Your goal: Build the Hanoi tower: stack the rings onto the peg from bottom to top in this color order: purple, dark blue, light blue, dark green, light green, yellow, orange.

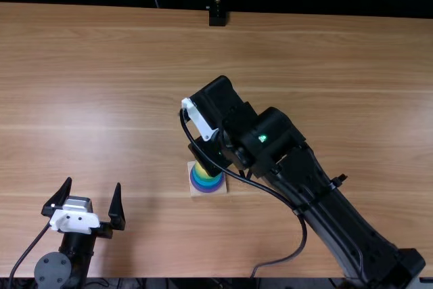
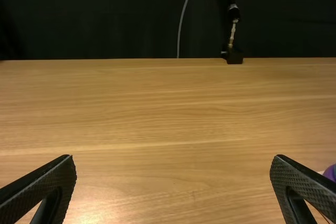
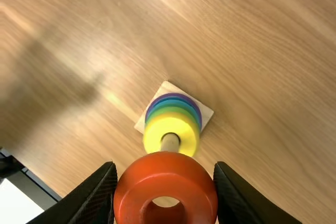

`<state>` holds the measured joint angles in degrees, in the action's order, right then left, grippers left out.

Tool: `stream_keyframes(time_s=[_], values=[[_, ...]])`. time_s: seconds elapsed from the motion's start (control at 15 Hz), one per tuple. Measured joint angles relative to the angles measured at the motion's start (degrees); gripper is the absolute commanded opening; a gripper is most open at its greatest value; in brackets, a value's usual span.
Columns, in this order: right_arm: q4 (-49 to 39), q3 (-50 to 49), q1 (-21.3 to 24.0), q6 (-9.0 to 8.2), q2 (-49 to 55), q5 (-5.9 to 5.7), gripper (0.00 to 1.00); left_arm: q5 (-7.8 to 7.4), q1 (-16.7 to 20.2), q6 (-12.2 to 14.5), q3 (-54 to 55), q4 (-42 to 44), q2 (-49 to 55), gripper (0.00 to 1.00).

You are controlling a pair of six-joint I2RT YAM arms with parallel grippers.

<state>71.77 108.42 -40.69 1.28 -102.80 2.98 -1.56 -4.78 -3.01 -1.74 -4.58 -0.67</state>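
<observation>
One glossy orange ring (image 3: 166, 170): thick, rounded, holed through.

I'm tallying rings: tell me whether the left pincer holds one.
No, the left pincer stands open with nothing between its fingers.

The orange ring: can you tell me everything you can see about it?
The orange ring is thick and rounded, a reddish orange with a glossy finish, perhaps painted wood, and has a round hole through its middle. It shows no visible damage. The right gripper grips it by opposite sides, near the peg that rises from the yellow ring. Whether the peg has entered its hole, I can't tell.
</observation>
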Motion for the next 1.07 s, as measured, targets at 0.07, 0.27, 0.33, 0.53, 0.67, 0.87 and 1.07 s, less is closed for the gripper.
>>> stream_keyframes(time_s=[0.07, 0.27, 0.33, 0.53, 0.67, 0.87, 1.07], values=[[0.0, 0.0, -0.3, -0.07, 0.0, 0.00, 0.00, 0.00, 0.0, 0.0, 0.0, 0.0, 0.0, 1.00], [0.0, 0.0, -0.6, -0.15, 0.0, 0.00, 0.00, -0.02, 0.0, 0.0, 0.0, 0.0, 0.0, 1.00], [0.0, 0.0, -0.6, -0.15, 0.0, -0.02, 0.00, -0.02, 0.0, 0.0, 0.0, 0.0, 0.0, 1.00], [0.0, 0.0, -0.6, -0.15, 0.0, 0.00, 0.00, 0.00, 0.0, 0.0, 0.0, 0.0, 0.0, 1.00], [0.0, 0.0, -0.5, -0.15, 0.0, 0.07, 0.00, -0.02, 0.0, 0.0, 0.0, 0.0, 0.0, 1.00], [0.0, 0.0, -0.5, -0.15, 0.0, 0.63, 0.00, -0.02, 0.0, 0.0, 0.0, 0.0, 0.0, 1.00], [0.0, -0.1, -0.5, -0.15, 0.0, 1.11, 0.00, -0.04, 0.0, 0.0, 0.0, 0.0, 0.0, 1.00]])
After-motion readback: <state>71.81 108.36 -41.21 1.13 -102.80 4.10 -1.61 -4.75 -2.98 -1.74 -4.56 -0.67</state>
